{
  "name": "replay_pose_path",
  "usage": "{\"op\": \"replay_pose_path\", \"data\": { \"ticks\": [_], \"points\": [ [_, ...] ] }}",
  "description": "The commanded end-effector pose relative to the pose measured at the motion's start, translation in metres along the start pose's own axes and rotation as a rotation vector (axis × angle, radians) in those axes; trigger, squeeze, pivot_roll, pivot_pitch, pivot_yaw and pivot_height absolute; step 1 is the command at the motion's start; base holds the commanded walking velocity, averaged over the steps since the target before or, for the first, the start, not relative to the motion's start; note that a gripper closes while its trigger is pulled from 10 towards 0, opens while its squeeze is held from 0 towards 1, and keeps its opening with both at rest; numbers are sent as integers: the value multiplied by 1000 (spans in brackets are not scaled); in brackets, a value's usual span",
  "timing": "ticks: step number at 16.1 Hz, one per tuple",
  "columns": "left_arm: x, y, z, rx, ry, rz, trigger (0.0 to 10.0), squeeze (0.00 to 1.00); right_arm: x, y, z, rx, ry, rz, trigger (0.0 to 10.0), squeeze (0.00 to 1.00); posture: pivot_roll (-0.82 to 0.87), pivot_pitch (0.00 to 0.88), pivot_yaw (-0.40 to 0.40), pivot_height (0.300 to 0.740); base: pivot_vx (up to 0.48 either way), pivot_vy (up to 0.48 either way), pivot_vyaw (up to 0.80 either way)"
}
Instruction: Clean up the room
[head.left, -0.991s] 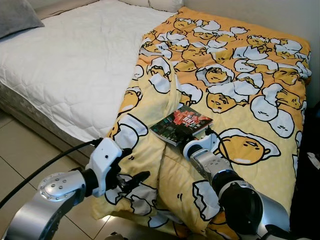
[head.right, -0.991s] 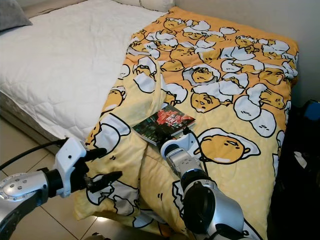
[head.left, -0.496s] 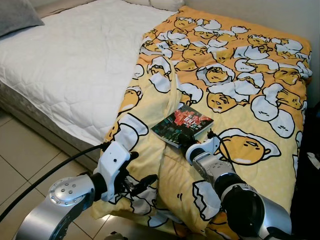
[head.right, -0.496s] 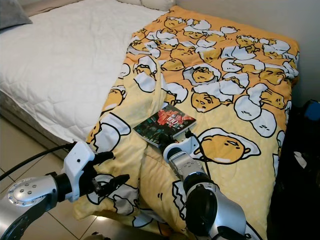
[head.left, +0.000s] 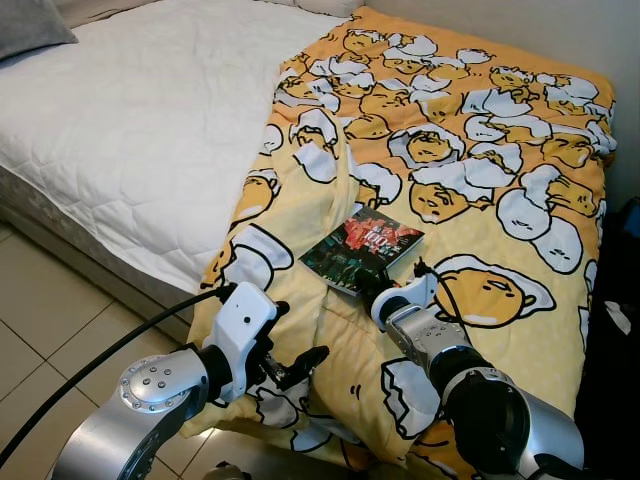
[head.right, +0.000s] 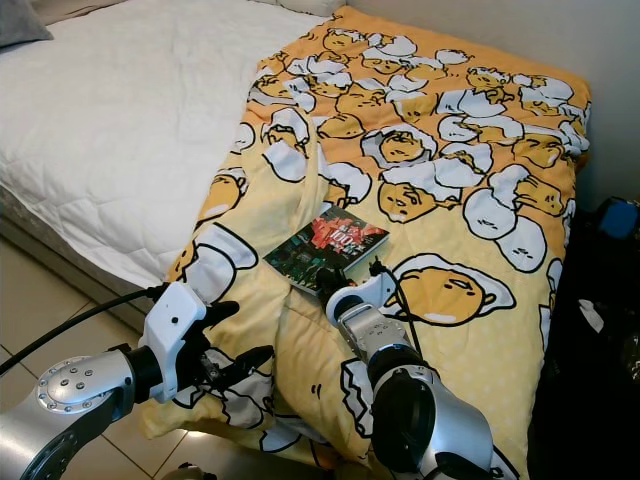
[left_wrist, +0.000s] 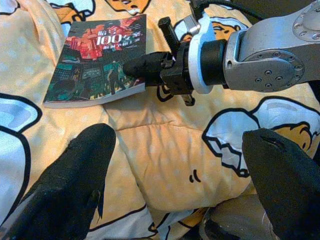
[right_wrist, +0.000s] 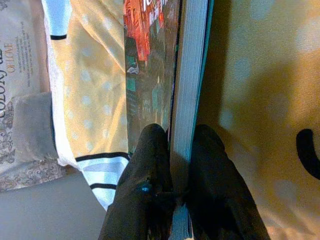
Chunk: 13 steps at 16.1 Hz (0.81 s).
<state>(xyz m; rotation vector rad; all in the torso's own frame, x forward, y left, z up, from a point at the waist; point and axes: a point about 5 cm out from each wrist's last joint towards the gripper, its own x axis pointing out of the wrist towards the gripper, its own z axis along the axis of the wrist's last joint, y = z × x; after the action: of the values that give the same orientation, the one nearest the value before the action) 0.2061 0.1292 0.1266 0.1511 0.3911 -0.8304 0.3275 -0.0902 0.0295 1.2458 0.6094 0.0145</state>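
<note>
My right gripper is clamped on the near edge of the paperback book, which lies on the yellow egg-print blanket. Held only by that edge, the book could sag or slip free as I lift. My left gripper, just short of the book, hangs open. One book, one blanket.

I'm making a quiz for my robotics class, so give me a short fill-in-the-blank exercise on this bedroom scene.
1. The right gripper is shut on the edge of a ____.
2. The book lies on a yellow ____ printed with cartoon eggs.
3. The left gripper hovers with its fingers ____.
4. Beside the blanket, the mattress is covered in ____ quilting.

Missing words: book; blanket; open; white
</note>
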Motion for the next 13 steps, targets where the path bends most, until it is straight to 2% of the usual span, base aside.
{"op": "replay_pose_path", "data": {
  "ticks": [1,2,4,6,8,9,10,12,13],
  "points": [
    [0,1,3,16,-7,10,10000,867,-2,-1,8,-11,-17,18,0,0,44,55,-54,740,0,0,0],
    [0,3,4,17,-9,14,10000,867,-2,0,11,-24,-19,34,0,0,37,47,-47,740,0,0,0],
    [-1,12,6,0,-24,45,10000,804,-5,1,18,-90,-20,72,0,0,25,26,-37,740,0,0,0],
    [0,20,9,-30,-46,93,10000,804,-8,1,27,-102,-35,110,0,0,21,4,-28,740,0,0,0],
    [-1,37,25,-70,-137,167,10000,812,-13,4,40,-138,-41,182,0,0,14,0,-16,740,0,0,0],
    [-2,47,32,-83,-175,192,10000,804,-17,8,49,-208,-31,239,0,0,-1,0,-4,740,0,0,0],
    [-3,51,33,-84,-183,199,10000,804,-18,9,51,-235,-25,260,0,0,-8,0,4,740,0,0,0],
    [-4,63,38,-103,-199,187,10000,839,-24,17,57,-365,24,343,0,0,-20,0,24,740,0,0,0],
    [-4,69,42,-115,-217,174,10000,965,-27,22,58,-418,51,383,0,0,-27,0,34,740,0,0,0]
  ]
}}
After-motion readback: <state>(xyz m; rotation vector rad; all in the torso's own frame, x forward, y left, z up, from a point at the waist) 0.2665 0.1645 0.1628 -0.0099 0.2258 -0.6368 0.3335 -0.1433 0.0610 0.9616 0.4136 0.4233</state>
